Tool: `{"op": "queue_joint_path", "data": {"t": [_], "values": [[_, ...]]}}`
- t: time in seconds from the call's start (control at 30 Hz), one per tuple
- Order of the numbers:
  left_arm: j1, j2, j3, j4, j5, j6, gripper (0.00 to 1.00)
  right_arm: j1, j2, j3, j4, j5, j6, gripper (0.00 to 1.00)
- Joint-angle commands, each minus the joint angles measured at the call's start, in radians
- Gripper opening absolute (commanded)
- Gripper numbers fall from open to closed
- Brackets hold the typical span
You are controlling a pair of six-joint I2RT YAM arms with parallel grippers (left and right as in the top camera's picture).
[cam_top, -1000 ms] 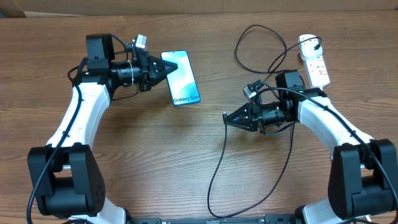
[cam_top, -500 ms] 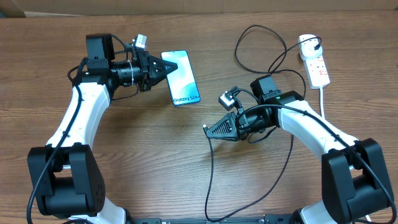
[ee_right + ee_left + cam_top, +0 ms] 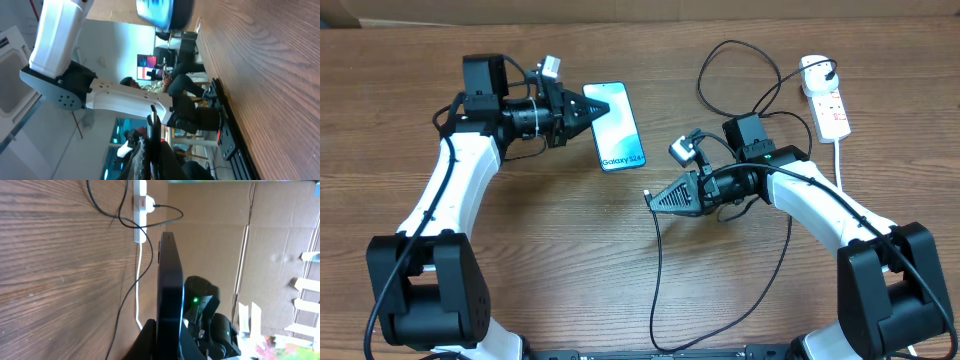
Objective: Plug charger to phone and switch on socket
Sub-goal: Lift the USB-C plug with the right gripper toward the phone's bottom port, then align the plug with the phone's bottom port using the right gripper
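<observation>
The phone (image 3: 619,130) has a teal screen and is held up above the table's upper middle. My left gripper (image 3: 603,108) is shut on its left long edge. The left wrist view shows the phone (image 3: 170,280) edge-on between the two black fingers (image 3: 148,342). My right gripper (image 3: 655,199) is shut on the charger's small black connector tip (image 3: 648,193), a little below and right of the phone's bottom end. The black cable (image 3: 662,270) hangs down from it, then loops back to the white plug (image 3: 812,68) in the socket (image 3: 830,108). In the right wrist view the connector (image 3: 152,131) stands between the jaws.
The socket's thick white cord (image 3: 838,155) runs down the right side behind my right arm. Loops of the black cable (image 3: 720,60) lie at the upper middle right. Cardboard walls (image 3: 210,225) stand past the table's far edge.
My right gripper has carried the connector leftward to near the phone's bottom end. The left gripper and the phone have shifted slightly right.
</observation>
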Motion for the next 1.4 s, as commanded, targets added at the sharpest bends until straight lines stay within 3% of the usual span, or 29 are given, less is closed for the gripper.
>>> {"op": "queue_joint_path", "data": {"t": [0.0,0.13,0.7,1.0,1.37], "values": [[-0.019,-0.003,0.01,0.006,0.045,-0.06,0.04,-0.002,-0.025,0.021,0.099,0.016,0.211,0.04],[-0.019,-0.003,0.01,0.01,0.039,-0.074,0.04,0.003,-0.025,0.021,0.177,0.085,0.338,0.04],[-0.023,-0.003,0.01,0.044,-0.026,-0.111,0.04,0.032,-0.025,0.021,0.482,0.022,0.57,0.04],[-0.023,-0.003,0.01,0.13,-0.028,-0.25,0.04,0.032,-0.025,0.021,0.497,0.046,0.593,0.04],[-0.023,-0.003,0.01,0.129,-0.026,-0.25,0.04,0.032,-0.025,0.021,0.579,0.055,0.664,0.04]]}}
